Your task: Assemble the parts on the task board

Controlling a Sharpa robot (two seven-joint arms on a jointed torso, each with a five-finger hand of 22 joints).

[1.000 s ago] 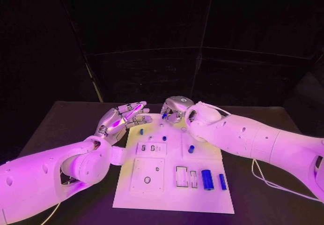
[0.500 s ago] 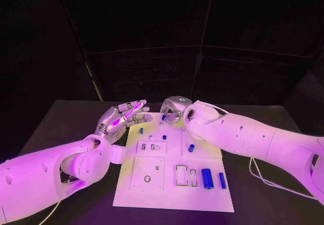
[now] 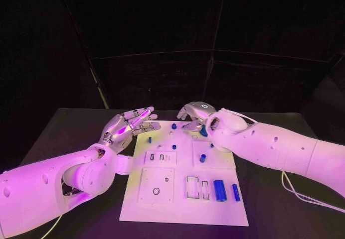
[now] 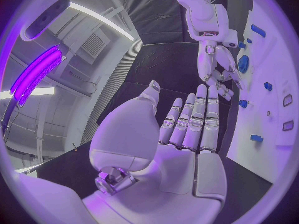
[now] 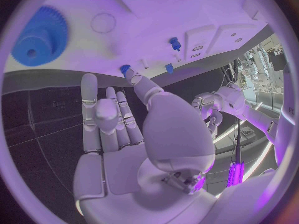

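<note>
The white task board lies in the middle of the table. My right hand hovers over its far edge with fingers spread and nothing in them; its thumb tip is close to a small blue part. A blue gear lies on the board just beside that hand, also seen as the gear. A small blue peg stands to the hand's left. My left hand is held on its side, thumb up, fingers straight, at the board's far left corner, empty.
More small blue pegs stand mid-board. A thick blue cylinder and a thin one lie near the front right, beside rectangular slots. Black table surrounds the board.
My right hand has shifted to the right along the board's far edge, uncovering the blue gear. The left hand has stayed put.
</note>
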